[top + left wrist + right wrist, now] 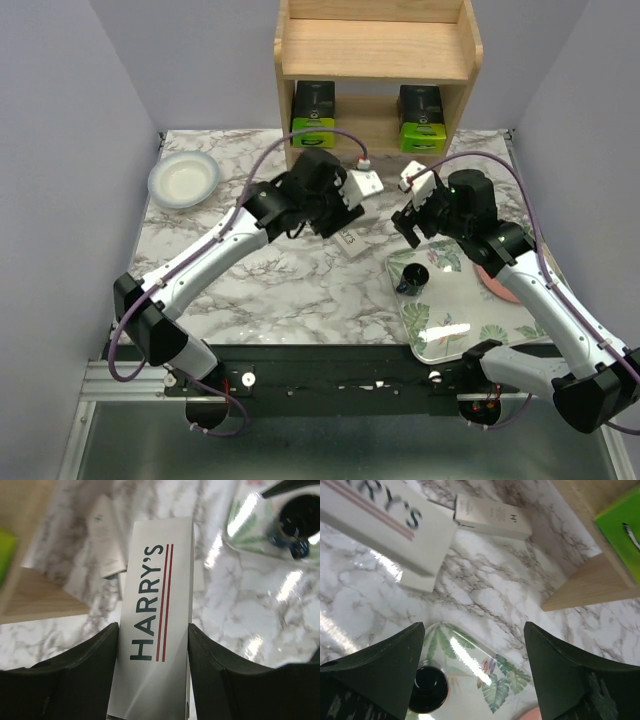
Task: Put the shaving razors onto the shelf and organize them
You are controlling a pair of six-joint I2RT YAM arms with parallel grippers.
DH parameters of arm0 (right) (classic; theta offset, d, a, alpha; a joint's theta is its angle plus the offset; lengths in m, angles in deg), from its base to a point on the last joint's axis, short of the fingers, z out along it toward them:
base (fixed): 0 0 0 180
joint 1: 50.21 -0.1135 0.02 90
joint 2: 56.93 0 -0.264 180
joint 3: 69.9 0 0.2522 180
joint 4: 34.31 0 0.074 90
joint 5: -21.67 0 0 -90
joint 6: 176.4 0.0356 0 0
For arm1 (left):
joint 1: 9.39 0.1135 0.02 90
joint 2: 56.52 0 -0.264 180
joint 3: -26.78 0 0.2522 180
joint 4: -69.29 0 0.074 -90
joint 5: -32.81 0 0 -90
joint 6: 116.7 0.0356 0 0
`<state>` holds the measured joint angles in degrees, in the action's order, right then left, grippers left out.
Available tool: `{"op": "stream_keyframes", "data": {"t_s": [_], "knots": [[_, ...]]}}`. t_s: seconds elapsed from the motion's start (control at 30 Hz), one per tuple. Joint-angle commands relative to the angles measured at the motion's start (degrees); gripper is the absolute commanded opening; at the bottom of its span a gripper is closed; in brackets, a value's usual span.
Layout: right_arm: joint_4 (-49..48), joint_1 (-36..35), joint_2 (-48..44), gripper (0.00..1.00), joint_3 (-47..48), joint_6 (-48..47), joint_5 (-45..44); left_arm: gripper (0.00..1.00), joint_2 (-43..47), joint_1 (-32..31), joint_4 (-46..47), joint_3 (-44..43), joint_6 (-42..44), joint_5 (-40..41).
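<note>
Shaving razor box [159, 555], marked "HARRY'S" beside two red lines, was clamped betw. left gripper [153, 630] fingers. Right gripper [474, 630] stood open above leaf-print tray [492, 680].

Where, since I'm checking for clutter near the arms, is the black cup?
Top view: the black cup stands in the far left corner of the leaf-patterned tray, on the right half of the table.

I'm working in a robotics lab cell: plain lilac-grey panels [60, 120] box in a marble-print tabletop [290, 290], a black mounting rail [330, 372] on aluminium framing [95, 385] fronts it, and the shelf [375, 50] stands against the back panel.
</note>
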<state>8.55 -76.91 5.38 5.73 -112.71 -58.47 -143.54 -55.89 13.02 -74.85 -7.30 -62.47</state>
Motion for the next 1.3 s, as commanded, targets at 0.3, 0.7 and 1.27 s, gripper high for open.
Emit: {"op": "stream_keyframes", "data": {"t_s": [0.3,0.7,1.27], "knots": [[-3.9,7.0,2.5,0.88,3.6,8.0,-5.9,0.51,-0.1,9.9,6.7,-20.5,-9.8,3.9],[-4.4,8.8,2.1,0.88,1.7,8.8,-4.9,0.47,1.7,11.6,35.4,-20.8,-12.8,18.8],[-5.1,10.3,0.5,0.88,-1.2,10.0,-3.0,0.53,-22.4,12.8,44.9,-44.7,-14.0,37.6]]}}
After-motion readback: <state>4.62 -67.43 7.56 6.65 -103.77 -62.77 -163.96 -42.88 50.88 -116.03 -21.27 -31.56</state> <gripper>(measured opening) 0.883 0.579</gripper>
